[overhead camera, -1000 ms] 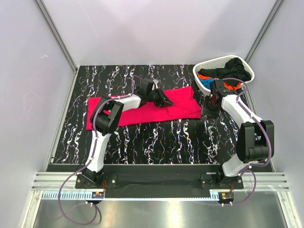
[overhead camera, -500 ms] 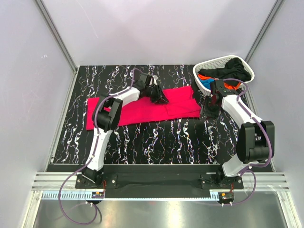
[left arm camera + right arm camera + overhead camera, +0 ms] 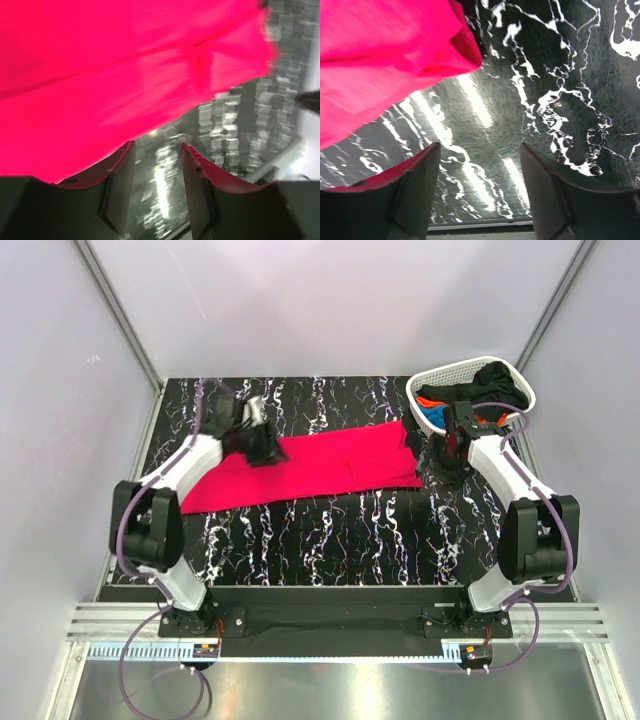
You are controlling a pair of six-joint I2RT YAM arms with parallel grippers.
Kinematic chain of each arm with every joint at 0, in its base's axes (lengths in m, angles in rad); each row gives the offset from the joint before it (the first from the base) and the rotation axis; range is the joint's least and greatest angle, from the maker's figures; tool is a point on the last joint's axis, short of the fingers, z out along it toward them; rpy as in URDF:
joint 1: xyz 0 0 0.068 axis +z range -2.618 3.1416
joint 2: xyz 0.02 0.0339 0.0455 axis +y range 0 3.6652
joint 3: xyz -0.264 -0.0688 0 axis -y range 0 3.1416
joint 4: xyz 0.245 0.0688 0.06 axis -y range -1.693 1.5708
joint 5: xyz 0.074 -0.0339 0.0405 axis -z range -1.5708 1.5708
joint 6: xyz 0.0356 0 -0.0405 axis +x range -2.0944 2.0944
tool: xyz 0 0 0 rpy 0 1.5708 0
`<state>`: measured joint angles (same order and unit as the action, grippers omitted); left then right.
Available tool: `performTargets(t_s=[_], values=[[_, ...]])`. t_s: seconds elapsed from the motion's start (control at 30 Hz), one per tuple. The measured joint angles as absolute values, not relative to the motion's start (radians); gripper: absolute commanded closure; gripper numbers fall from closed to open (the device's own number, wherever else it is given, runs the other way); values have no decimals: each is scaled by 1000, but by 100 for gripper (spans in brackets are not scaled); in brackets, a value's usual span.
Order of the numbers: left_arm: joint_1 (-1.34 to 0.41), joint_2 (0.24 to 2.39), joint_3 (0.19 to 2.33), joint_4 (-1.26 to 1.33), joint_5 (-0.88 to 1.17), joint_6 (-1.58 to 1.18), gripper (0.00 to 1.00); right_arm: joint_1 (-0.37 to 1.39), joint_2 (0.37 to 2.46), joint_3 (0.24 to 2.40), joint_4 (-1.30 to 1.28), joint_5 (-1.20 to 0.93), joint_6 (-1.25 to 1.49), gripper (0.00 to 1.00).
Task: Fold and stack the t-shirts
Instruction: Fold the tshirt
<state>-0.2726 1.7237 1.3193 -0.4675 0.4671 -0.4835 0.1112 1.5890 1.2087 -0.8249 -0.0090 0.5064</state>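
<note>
I've got the red shirt (image 3: 330, 465) spread flat across the middle of the black marbled surface (image 3: 340, 530), long side running L-R. Left hand (image 3: 262, 450) hangs at its back-left edge. Wrist cam shows the fingers (image 3: 120, 170) partly apart w/ nothing between them. Right hand (image 3: 447, 462) is just off the shirt's right edge, spread wide, holding nothing. Black shirt (image 3: 492, 385), blue shirt (image 3: 430, 418) & orange shirt (image 3: 482, 421) sit in the white basket (image 3: 440, 372), back right.
</note>
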Motion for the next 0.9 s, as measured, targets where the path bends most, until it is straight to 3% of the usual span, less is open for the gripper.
performTargets(t_s=[0.1, 0.3, 0.6, 0.77, 0.9], values=[[-169, 1652, 1177, -508, 408, -440, 52, 113, 1599, 1250, -828, -10, 541, 16], [-53, 1651, 1069, -611, 321, -399, 52, 158, 1709, 1377, -797, -9, 624, 17], [-58, 1692, 1070, -608, 293, -396, 52, 295, 1967, 1590, -772, -27, 696, 19], [-82, 1682, 1054, -575, 351, -402, 42, 303, 1981, 1598, -774, -40, 686, 18], [-177, 1679, 1054, -479, 457, -447, 41, 265, 1960, 1568, -772, -40, 641, 19]])
